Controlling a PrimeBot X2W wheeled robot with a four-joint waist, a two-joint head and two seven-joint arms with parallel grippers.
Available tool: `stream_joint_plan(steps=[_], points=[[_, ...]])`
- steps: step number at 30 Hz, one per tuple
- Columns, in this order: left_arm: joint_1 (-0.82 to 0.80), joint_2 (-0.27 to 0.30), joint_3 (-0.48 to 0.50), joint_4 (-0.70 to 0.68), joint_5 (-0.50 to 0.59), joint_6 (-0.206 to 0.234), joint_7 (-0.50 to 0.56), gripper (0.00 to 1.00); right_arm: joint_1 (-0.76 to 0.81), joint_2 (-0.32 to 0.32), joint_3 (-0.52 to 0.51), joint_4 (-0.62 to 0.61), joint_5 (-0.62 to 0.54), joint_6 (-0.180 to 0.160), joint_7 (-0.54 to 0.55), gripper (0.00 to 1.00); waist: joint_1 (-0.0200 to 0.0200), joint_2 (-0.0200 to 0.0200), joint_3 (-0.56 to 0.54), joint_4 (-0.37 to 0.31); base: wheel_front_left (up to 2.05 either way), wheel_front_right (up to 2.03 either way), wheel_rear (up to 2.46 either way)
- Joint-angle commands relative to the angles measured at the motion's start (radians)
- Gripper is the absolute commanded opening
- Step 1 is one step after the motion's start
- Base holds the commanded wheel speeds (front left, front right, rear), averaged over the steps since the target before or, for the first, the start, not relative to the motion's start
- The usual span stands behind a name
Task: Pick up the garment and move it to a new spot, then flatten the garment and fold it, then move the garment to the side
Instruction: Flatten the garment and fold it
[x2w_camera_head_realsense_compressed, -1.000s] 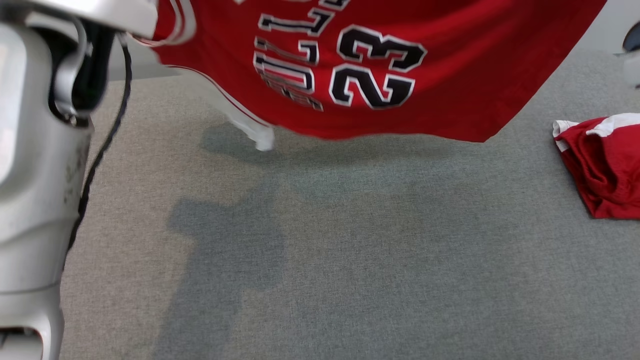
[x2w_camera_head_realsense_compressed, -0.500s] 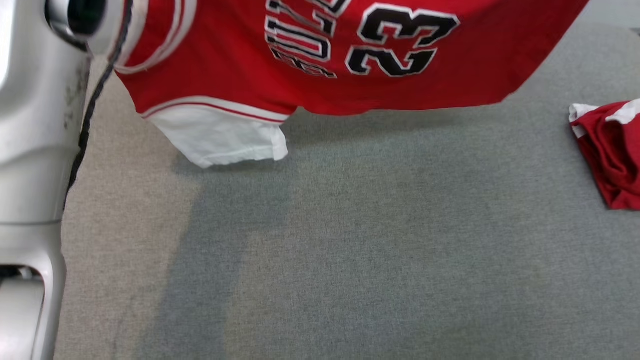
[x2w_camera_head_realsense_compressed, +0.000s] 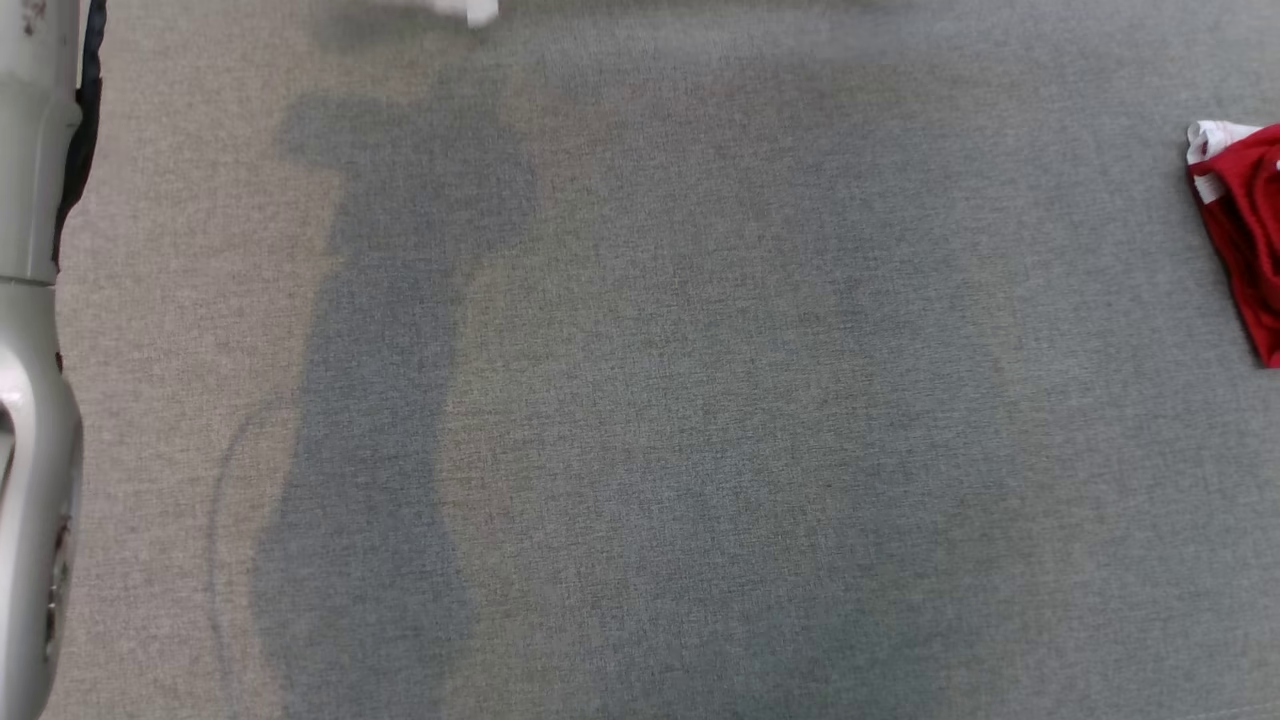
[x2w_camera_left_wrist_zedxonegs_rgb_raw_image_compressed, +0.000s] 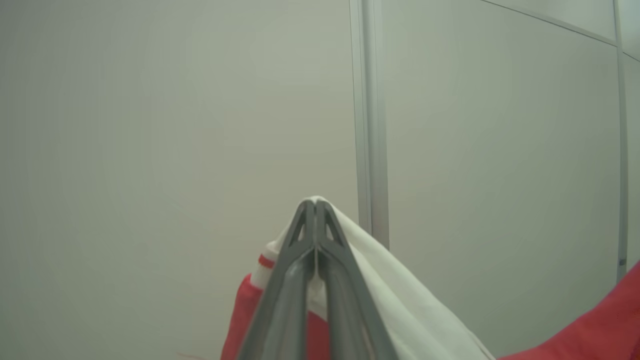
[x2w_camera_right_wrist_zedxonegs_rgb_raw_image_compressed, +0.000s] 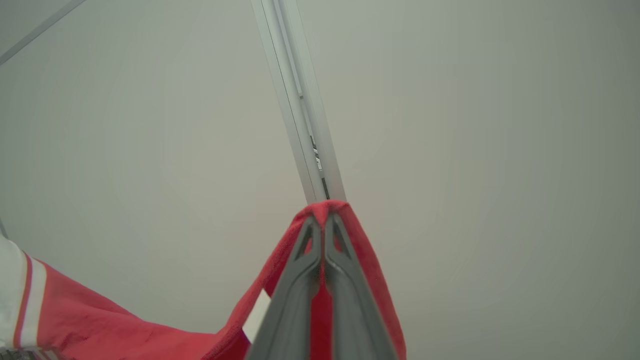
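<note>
The garment is a red jersey with white sleeves, held up in the air by both grippers. In the left wrist view my left gripper (x2w_camera_left_wrist_zedxonegs_rgb_raw_image_compressed: 316, 202) is shut on a fold of white sleeve (x2w_camera_left_wrist_zedxonegs_rgb_raw_image_compressed: 400, 295), with red cloth (x2w_camera_left_wrist_zedxonegs_rgb_raw_image_compressed: 240, 320) hanging below. My right gripper (x2w_camera_right_wrist_zedxonegs_rgb_raw_image_compressed: 324, 217) is shut on a red edge of the garment (x2w_camera_right_wrist_zedxonegs_rgb_raw_image_compressed: 372, 280), which drapes down to the left with a white-striped trim (x2w_camera_right_wrist_zedxonegs_rgb_raw_image_compressed: 30, 300). In the head view a blurred white tip of the garment (x2w_camera_head_realsense_compressed: 478, 10) shows at the top edge above the grey table (x2w_camera_head_realsense_compressed: 700, 400).
A second red and white garment (x2w_camera_head_realsense_compressed: 1240, 230) lies crumpled at the table's right edge. My pale left forearm (x2w_camera_head_realsense_compressed: 30, 300) with a black cable runs down the head view's left edge. Both wrist views face a pale wall with metal strips (x2w_camera_left_wrist_zedxonegs_rgb_raw_image_compressed: 370, 125).
The jersey with its number 23 has risen out of the top of the head view, leaving a white tip. The head view itself has shifted, so the side garment sits higher.
</note>
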Motion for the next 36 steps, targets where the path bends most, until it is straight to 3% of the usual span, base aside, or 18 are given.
stream_joint_plan(steps=[1, 9, 16, 24, 36], points=[[-0.015, -0.006, 0.007, 0.028, -0.002, -0.004, -0.004, 0.00, -0.013, 0.019, -0.009, 0.041, -0.016, 0.000, -0.009, 0.00, 0.0000, 0.0000, 0.012, 0.000, 0.00, 0.00, 0.00], [0.070, -0.066, 0.010, 0.241, -0.037, -0.014, -0.003, 0.00, 0.026, 0.132, 0.006, 0.251, -0.106, 0.000, -0.008, 0.00, 0.0000, 0.0000, 0.076, 0.019, 0.00, 0.00, 0.00], [0.181, -0.084, 0.004, 0.350, -0.070, -0.022, -0.002, 0.00, 0.093, 0.151, 0.058, 0.298, -0.109, 0.000, -0.009, 0.00, 0.0000, 0.0000, 0.099, 0.026, 0.00, 0.00, 0.00], [0.352, -0.091, 0.020, 0.350, -0.138, -0.022, -0.004, 0.00, 0.248, 0.128, 0.105, 0.219, -0.061, 0.000, -0.009, 0.00, 0.0000, 0.0000, 0.097, 0.031, 0.00, 0.00, 0.00], [0.753, -0.037, 0.101, 0.112, -0.184, -0.022, -0.003, 0.00, 0.647, 0.069, 0.078, 0.017, -0.015, 0.000, -0.009, 0.00, 0.0000, 0.0000, -0.019, 0.030, 0.00, 0.00, 0.00]])
